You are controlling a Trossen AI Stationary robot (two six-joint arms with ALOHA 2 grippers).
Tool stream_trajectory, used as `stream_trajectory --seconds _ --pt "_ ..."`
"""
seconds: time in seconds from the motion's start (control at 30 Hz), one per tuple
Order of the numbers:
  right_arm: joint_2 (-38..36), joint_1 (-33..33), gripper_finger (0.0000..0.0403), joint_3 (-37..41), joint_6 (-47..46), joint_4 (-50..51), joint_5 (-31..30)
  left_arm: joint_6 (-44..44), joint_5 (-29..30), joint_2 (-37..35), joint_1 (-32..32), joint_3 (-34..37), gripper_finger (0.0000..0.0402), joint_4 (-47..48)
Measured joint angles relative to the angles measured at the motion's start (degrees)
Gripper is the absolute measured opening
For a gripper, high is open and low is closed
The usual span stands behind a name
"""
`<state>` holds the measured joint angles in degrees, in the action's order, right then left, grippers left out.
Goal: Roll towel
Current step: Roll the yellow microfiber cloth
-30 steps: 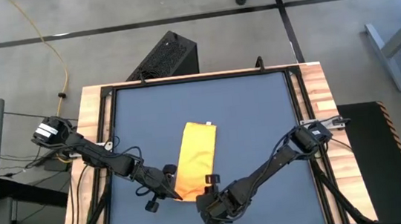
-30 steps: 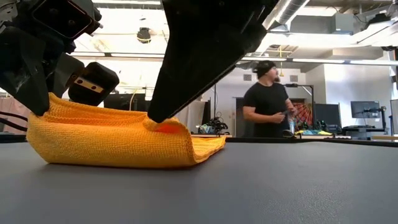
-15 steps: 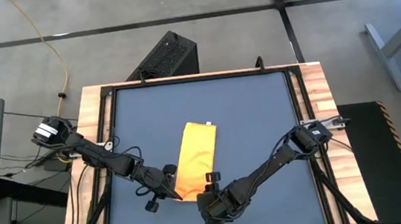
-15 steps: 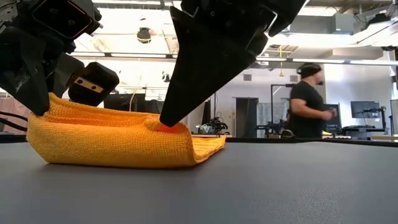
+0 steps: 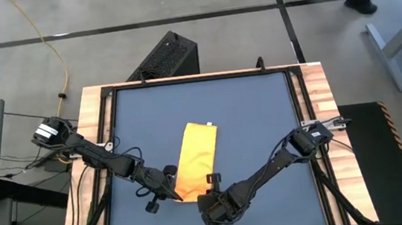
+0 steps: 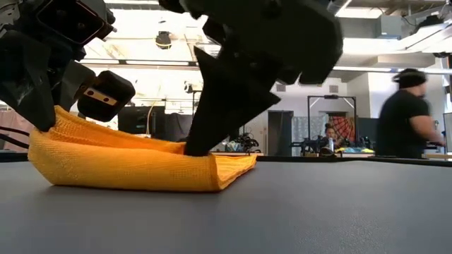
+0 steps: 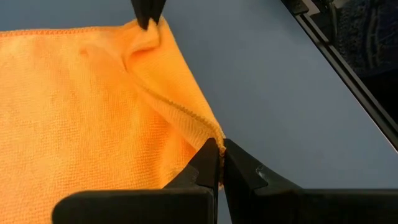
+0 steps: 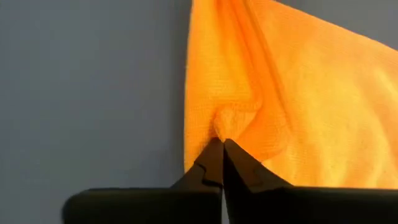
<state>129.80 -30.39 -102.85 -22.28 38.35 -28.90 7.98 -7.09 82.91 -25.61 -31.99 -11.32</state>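
From above, one yellow towel [image 5: 195, 161] is lying folded into a long strip near the middle of the dark counter [image 5: 246, 115], its small white tag [image 5: 209, 124] at the far end; no writing on it is legible. Two arms are meeting at the near end: the left tool [image 5: 173, 192] at one corner, the right tool [image 5: 207, 188] at the other.

From counter level, both corners are being lifted slightly, and two people are showing in the room behind.

The left wrist camera is showing the left tool clenched on the towel's hem.

The right wrist camera is showing the right tool pinching a puckered bit of towel edge
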Motion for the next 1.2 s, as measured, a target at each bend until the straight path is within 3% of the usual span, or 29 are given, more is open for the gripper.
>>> stream_trajectory --seconds 0.63,0.83,1.2 --pt "-0.55 -2.93 0.0013 -0.02 -10.52 1.91 -2.99 2.25 -1.22 0.0 -2.78 0.0 0.0 -0.35" --pt "-0.55 -5.16 0.0013 -0.02 -14.21 -0.74 -5.91 5.74 3.25 0.0 -8.23 0.0 0.0 -2.29" --pt "-0.22 -6.75 0.0032 -0.06 -21.4 -4.49 -5.73 10.18 12.13 3.01 -15.37 -0.04 0.0 -4.41"
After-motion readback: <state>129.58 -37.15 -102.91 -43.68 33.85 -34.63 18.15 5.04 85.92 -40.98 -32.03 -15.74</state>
